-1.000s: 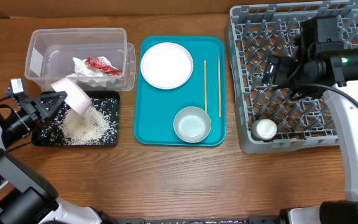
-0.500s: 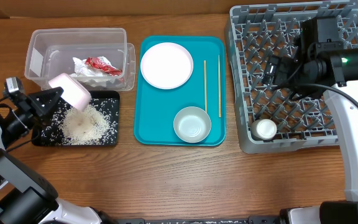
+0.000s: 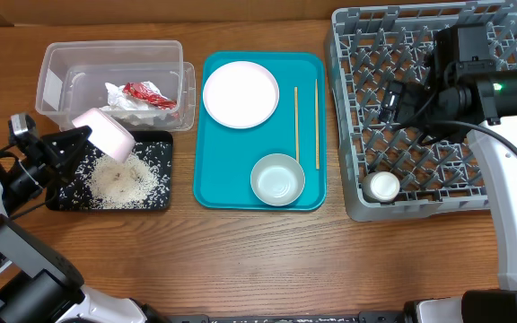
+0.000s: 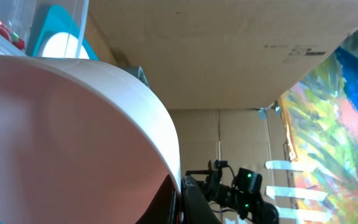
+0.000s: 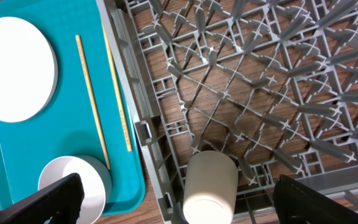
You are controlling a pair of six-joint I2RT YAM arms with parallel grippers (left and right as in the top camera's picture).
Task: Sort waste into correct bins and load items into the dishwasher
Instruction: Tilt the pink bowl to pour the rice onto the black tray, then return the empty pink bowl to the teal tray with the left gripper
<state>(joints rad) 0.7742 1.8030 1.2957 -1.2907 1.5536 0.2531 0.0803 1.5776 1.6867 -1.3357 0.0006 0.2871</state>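
Overhead, a small pale pink bowl [image 3: 104,135] hangs tipped above the rice heap [image 3: 119,179] in the black tray [image 3: 61,203], clamped by the left pincer [image 3: 74,144]. The adjoining clear tub [image 3: 56,67] holds a red wrapper [image 3: 146,92]. The right pincer [image 5: 182,205] gapes wide, empty, over the dish rack [image 3: 357,54].

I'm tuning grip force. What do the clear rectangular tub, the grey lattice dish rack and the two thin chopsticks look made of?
Clear rectangular tub: glossy plastic, see-through walls.
Grey lattice dish rack: likely matte moulded plastic, uniform pegs and grid.
Two thin chopsticks: probably wood or bamboo, matte tan, grain unreadable.
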